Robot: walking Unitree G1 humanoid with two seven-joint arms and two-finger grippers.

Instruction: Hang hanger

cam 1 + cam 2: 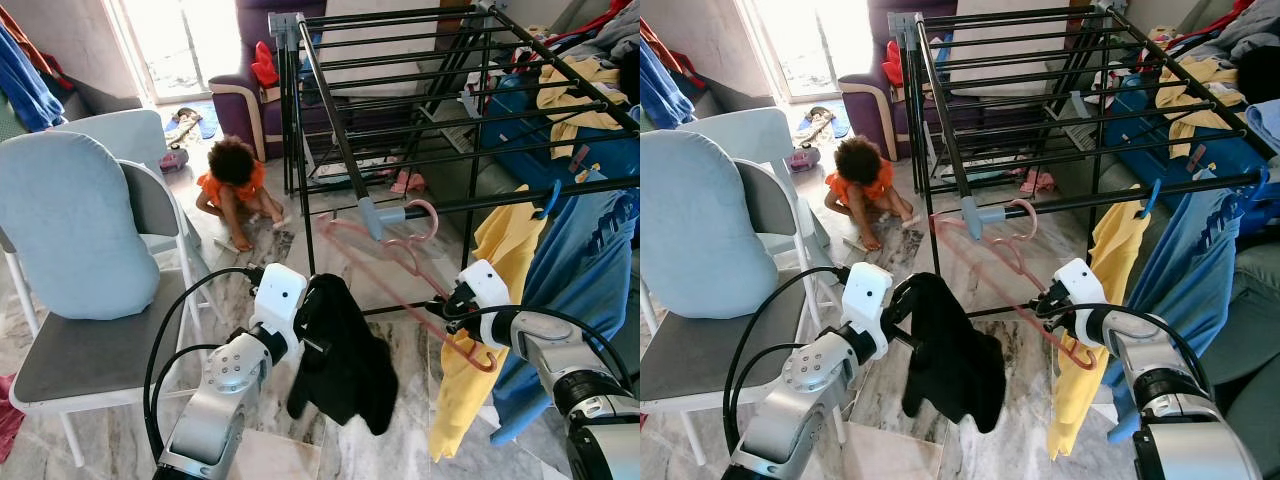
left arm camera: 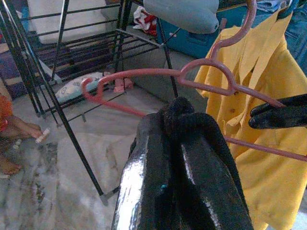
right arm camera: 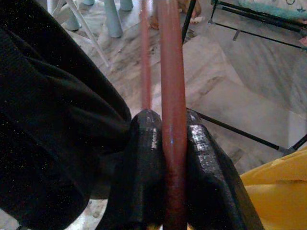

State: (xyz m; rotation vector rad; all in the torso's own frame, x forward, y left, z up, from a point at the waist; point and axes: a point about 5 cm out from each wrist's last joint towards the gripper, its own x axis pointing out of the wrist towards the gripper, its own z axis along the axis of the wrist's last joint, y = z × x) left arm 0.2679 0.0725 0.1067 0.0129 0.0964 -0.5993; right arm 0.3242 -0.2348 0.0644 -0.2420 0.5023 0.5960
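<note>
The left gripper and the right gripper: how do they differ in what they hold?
The left gripper is shut on a black garment, soft and hanging limp; the right gripper is shut on a pink hanger, rigid, its hook over the drying rack rail. Both are closed, held near each other.

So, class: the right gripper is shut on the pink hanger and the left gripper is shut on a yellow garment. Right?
Not quite. The left gripper is shut on a black garment, as the left eye view shows. The right gripper is indeed shut on the pink hanger.
</note>
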